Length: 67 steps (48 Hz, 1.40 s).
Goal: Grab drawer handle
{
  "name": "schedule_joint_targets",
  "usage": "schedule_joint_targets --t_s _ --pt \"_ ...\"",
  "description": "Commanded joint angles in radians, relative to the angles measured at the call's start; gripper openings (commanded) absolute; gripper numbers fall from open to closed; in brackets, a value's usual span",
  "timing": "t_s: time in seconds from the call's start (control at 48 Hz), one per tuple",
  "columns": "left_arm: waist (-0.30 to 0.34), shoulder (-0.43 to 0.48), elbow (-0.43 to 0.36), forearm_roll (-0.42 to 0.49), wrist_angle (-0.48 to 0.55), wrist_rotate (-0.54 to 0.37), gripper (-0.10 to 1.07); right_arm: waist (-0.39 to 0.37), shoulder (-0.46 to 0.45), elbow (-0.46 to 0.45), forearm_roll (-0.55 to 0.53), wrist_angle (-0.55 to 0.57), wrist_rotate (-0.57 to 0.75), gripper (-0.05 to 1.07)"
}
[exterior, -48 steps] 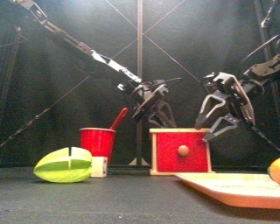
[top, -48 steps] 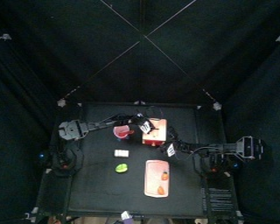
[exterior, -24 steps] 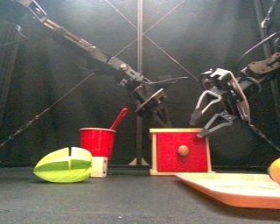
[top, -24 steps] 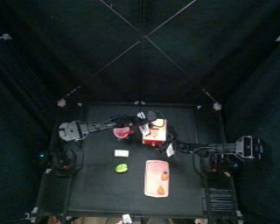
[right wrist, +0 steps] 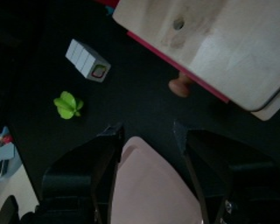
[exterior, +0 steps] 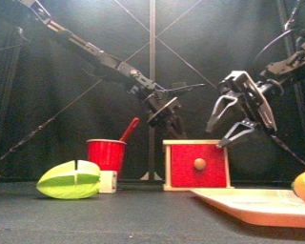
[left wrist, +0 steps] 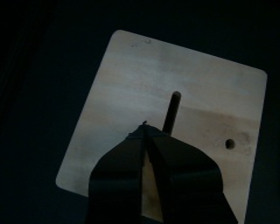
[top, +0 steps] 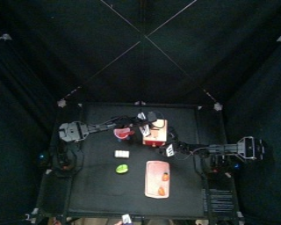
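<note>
Nearest the front edge of the surface (exterior: 117,224) lie a green object (exterior: 69,180) and a pink tray (exterior: 257,204). Behind them stands the red cup (exterior: 107,153), and just beside it the drawer (exterior: 197,164), round knob (exterior: 200,164) facing forward. Beside the drawer, the right gripper (exterior: 229,121) hangs with fingers spread wide, empty. Over the drawer, the left gripper (exterior: 172,105) has fingers pressed nearly together above its white top.
</note>
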Motion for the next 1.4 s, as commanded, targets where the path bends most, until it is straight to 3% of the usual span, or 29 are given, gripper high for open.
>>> schedule_joint_targets --t_s 0.0,0.208,0.271,0.354,0.521,0.646,0.792,1.0,1.146,1.375 --pt "0.003 -0.002 -0.005 0.0 0.003 -0.002 0.49 -0.002 -0.043 -0.054 -0.02 0.141 0.005 0.84" --pt "0.005 -0.002 -0.005 0.0 0.003 -0.002 0.49 -0.037 -0.067 -0.161 -0.129 0.479 0.071 0.84" --pt "0.003 0.0 -0.005 -0.002 0.0 -0.002 0.49 -0.037 -0.067 -0.202 -0.21 0.588 0.132 0.84" --pt "0.003 0.0 -0.005 -0.005 -0.003 -0.002 0.49 -0.026 -0.067 -0.232 -0.322 0.641 0.229 0.84" --pt "0.005 0.0 -0.005 -0.015 -0.003 -0.002 0.49 0.071 -0.074 -0.216 -0.54 0.584 0.462 0.84" --pt "0.003 0.002 -0.005 -0.017 -0.003 -0.002 0.49 0.132 -0.064 -0.149 -0.698 0.419 0.667 0.84" --pt "0.003 0.005 -0.005 -0.017 -0.003 -0.002 0.49 0.141 -0.037 -0.066 -0.92 0.253 0.943 0.84" --pt "0.005 0.011 -0.006 -0.017 -0.003 -0.002 0.49 0.172 0.037 -0.066 -1.241 0.316 1.312 0.84" --pt "0.003 0.011 -0.005 -0.017 0.0 -0.002 0.49 0.225 0.091 -0.094 -1.401 0.393 1.494 0.84" --pt "0.0 0.012 -0.008 -0.017 0.0 -0.002 0.49 0.262 0.158 -0.132 -1.474 0.445 1.615 0.84"
